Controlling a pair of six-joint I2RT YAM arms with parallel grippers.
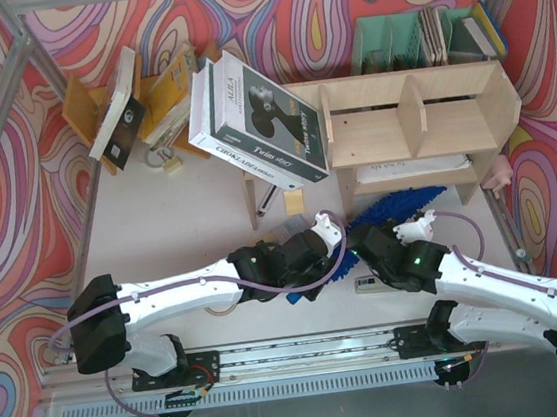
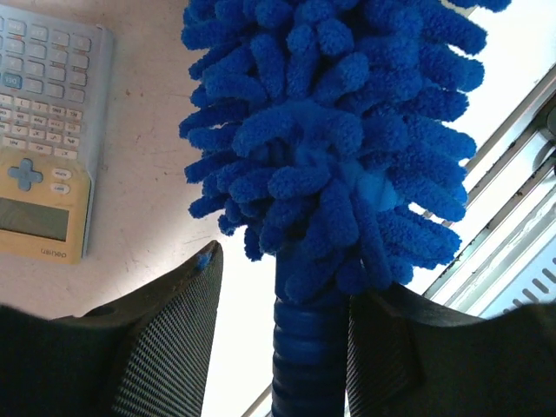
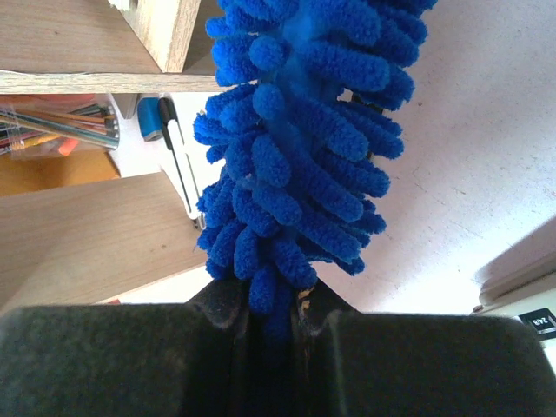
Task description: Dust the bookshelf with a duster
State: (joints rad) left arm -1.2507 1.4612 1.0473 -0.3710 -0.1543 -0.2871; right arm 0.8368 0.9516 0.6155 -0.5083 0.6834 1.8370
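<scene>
The blue fluffy duster [image 1: 403, 200] is held slanted above the table, its tip reaching under the lower level of the plywood bookshelf [image 1: 419, 117]. My right gripper [image 1: 375, 232] is shut on the duster [image 3: 295, 148] near the base of its shaggy head, strands bulging out above the pads. My left gripper [image 1: 342, 257] stands round the ribbed blue handle [image 2: 310, 365]. The handle rests against the right finger [image 2: 382, 347], while a clear gap separates it from the left finger [image 2: 169, 339]. The shelf's plywood boards [image 3: 78, 43] show at the upper left of the right wrist view.
A calculator [image 2: 43, 130] lies on the table beside the duster. A white box [image 1: 263, 120] leans against the shelf's left end. A green file organizer [image 1: 410, 37] stands behind the shelf's right end, an orange-brown book stand [image 1: 86, 105] with books at back left. Pens [image 3: 174, 148] lie under the shelf.
</scene>
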